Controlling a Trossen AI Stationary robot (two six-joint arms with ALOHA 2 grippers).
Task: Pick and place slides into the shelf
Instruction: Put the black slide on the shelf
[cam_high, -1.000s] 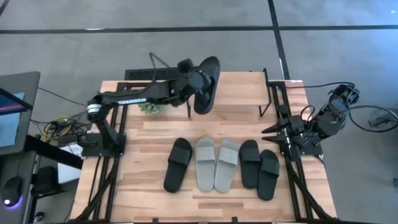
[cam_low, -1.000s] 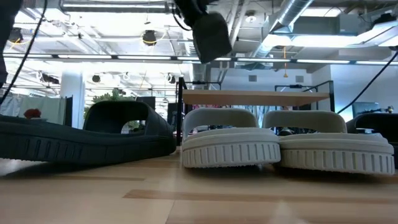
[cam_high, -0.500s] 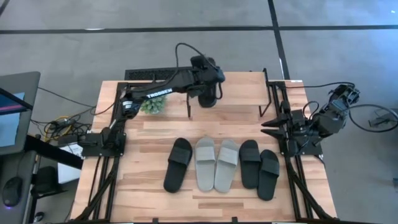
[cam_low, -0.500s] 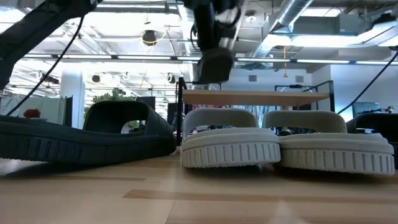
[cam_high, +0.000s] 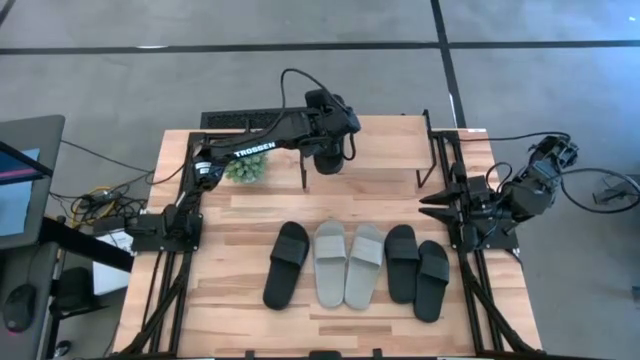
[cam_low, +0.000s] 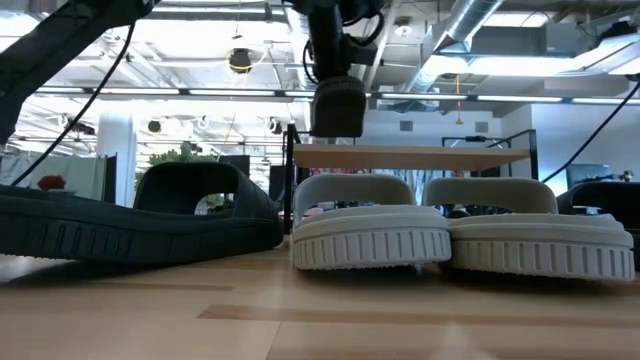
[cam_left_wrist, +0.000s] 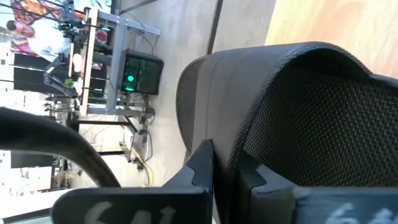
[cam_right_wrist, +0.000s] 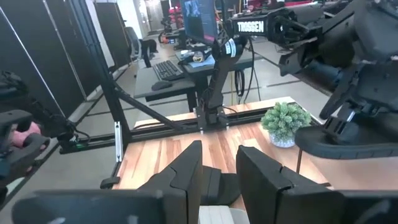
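Observation:
My left gripper (cam_high: 328, 142) reaches over the left end of the shelf (cam_high: 390, 145) and is shut on one black slide (cam_high: 328, 162). In the low view that slide (cam_low: 338, 106) hangs just above the shelf's light top board (cam_low: 410, 157). It fills the left wrist view (cam_left_wrist: 298, 106). Five slides lie flat on the table in a row: a black one (cam_high: 288, 263), a grey pair (cam_high: 346, 264) and a black pair (cam_high: 417, 270). My right gripper (cam_high: 436, 206) waits open at the table's right edge, touching nothing. My left gripper pinches the black slide between its two fingers (cam_left_wrist: 202, 167) at the slide's upper rim (cam_left_wrist: 221, 134), coming from above at a slant. The slide is held about level below the fingers, lifted clear, with its underside a little above the shelf's top board.
A small green plant (cam_high: 245, 169) stands on the table left of the shelf. The shelf's black legs (cam_high: 303, 172) rise at its ends. Bare tabletop (cam_high: 230, 290) lies left of the row of slides. Black frame rails (cam_high: 480, 290) run along both table sides.
My left arm has come lower over the shelf's left end and turned its gripper. The black slide, earlier seen lengthwise and tilted, is now held about level. It has come down from high above the shelf to just over the top board.

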